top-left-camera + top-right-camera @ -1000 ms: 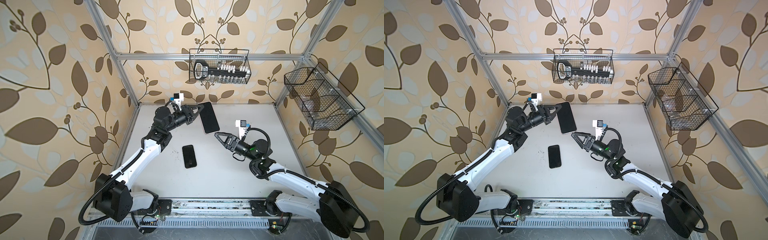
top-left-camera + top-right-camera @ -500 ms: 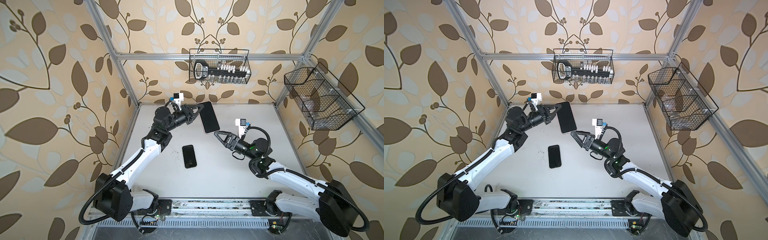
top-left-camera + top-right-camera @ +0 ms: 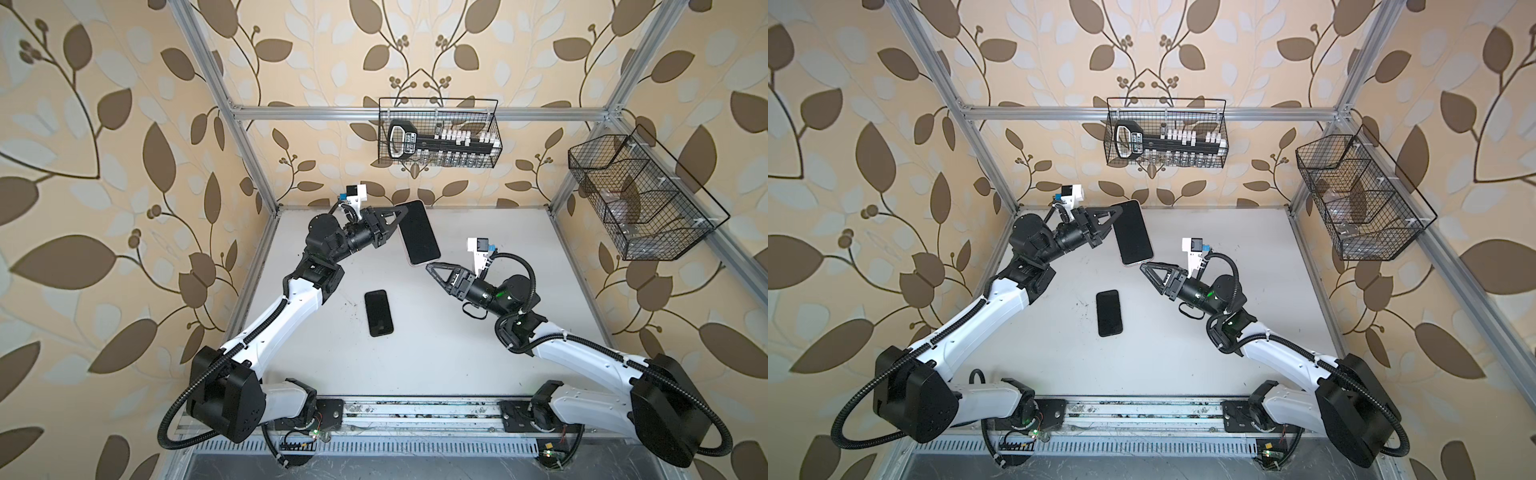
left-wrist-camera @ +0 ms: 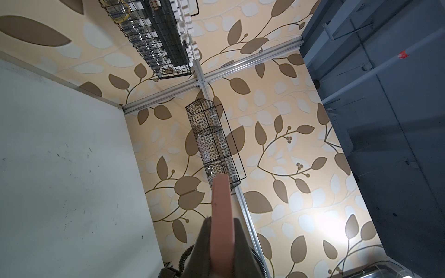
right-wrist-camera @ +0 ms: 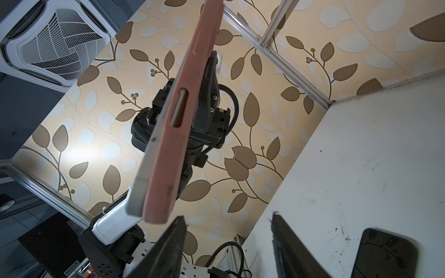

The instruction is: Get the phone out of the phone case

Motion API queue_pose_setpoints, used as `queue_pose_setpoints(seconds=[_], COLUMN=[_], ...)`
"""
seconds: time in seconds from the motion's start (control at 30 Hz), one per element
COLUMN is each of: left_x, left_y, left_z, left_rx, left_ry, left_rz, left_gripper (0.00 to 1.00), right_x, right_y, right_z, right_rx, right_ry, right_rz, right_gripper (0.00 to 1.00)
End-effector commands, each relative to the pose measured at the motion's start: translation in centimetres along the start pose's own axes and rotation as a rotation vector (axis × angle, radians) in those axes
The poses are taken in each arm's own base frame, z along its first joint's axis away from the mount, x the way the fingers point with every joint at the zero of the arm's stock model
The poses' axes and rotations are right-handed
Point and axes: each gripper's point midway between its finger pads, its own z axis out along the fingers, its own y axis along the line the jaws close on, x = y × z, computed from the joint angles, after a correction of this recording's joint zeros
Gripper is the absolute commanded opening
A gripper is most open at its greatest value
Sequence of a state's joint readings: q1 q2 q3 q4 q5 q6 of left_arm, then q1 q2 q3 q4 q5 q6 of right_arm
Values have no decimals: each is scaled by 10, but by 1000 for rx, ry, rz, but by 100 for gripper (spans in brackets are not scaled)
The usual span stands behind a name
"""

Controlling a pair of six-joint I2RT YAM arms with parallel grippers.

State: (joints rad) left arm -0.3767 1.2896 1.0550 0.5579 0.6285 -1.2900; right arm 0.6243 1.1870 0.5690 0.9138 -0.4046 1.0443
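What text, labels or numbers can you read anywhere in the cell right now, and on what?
None legible.
Too blurred to read: label on the black tool in the back wire basket.
No markings visible: cased phone, loose phone on the table.

We see the phone case (image 5: 173, 134) as matt pink, rubbery-looking, with a few dark scuffs. The phone (image 3: 417, 232) in it has a glossy black glass face and a smooth, pale silvery edge. The other phone (image 3: 378, 313) on the table (image 3: 457, 353) is glossy black too. The table's matt white, scuffed and speckled. Wire basket (image 3: 465, 118) on the far wall: thin black metal mesh. Frame rails (image 3: 332, 113): bare satin metal.
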Motion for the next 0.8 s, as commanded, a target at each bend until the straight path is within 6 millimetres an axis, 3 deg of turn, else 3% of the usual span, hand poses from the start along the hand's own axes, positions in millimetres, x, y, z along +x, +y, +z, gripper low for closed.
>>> queue_pose_setpoints(seconds=[0.0, 0.47, 0.77], left_x=[1, 2, 0], left_y=[-44, -41, -37], left_z=[-6, -4, 1], left_rx=[130, 123, 109], left_ry=[-2, 2, 13], left_rz=[63, 61, 67], left_gripper=[0, 0, 0], right_x=[-12, -15, 0], right_y=[13, 17, 27], right_z=[3, 0, -3], right_rx=[-49, -61, -55], right_ry=[-25, -28, 51], right_rz=[-14, -18, -76], right_gripper=[58, 58, 58])
